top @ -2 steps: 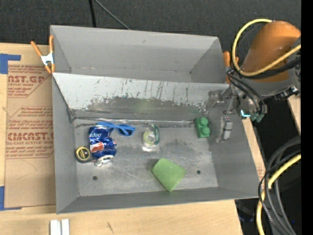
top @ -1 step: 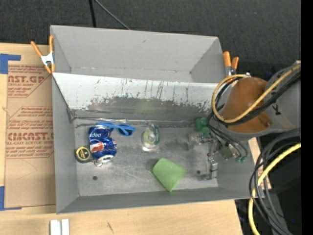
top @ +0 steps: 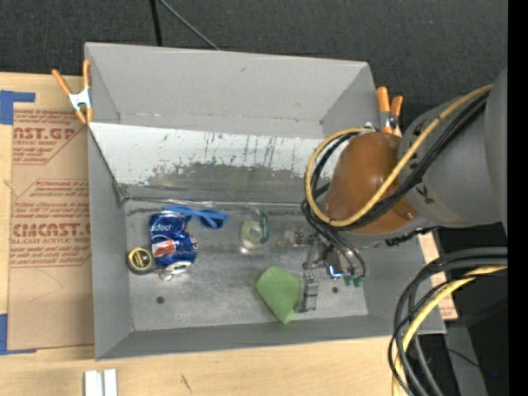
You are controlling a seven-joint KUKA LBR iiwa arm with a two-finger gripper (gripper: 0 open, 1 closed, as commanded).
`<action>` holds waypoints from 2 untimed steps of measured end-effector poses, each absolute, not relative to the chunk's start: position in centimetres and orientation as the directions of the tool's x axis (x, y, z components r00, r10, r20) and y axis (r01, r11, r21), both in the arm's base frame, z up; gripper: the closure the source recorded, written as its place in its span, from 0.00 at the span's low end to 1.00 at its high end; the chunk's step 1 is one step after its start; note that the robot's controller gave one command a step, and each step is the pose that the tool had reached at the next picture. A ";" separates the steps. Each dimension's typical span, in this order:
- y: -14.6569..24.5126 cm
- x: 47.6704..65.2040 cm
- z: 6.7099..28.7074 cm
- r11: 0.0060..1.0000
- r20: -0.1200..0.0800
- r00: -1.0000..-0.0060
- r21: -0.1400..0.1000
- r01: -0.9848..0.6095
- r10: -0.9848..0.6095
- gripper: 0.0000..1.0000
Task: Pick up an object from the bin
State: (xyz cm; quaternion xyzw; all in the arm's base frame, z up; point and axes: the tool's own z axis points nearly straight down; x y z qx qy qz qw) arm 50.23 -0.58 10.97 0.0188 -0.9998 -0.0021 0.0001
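My gripper (top: 313,285) is low in the bin's front right part, under the orange-brown wrist cover. It sits right against the right edge of a green, soft-looking wedge-shaped thing (top: 278,292) lying on the bin floor near the front wall. Whether the green thing is gripped is hidden. A small clear cup-like thing with a green mark (top: 252,233) lies a little to the back left of the gripper.
A crushed blue drink can (top: 172,242) lies at the left, with a small yellow-and-black round thing (top: 139,259) beside it. A blue plastic piece (top: 207,217) lies behind the can. The arm and its cables cover the bin's right side.
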 end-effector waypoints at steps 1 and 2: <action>1.4 48.3 7.1 0.991 -0.014 -0.991 -0.001 -0.130 -0.130 0.00; 1.3 48.3 7.3 0.992 -0.012 -0.992 -0.003 -0.129 -0.129 1.00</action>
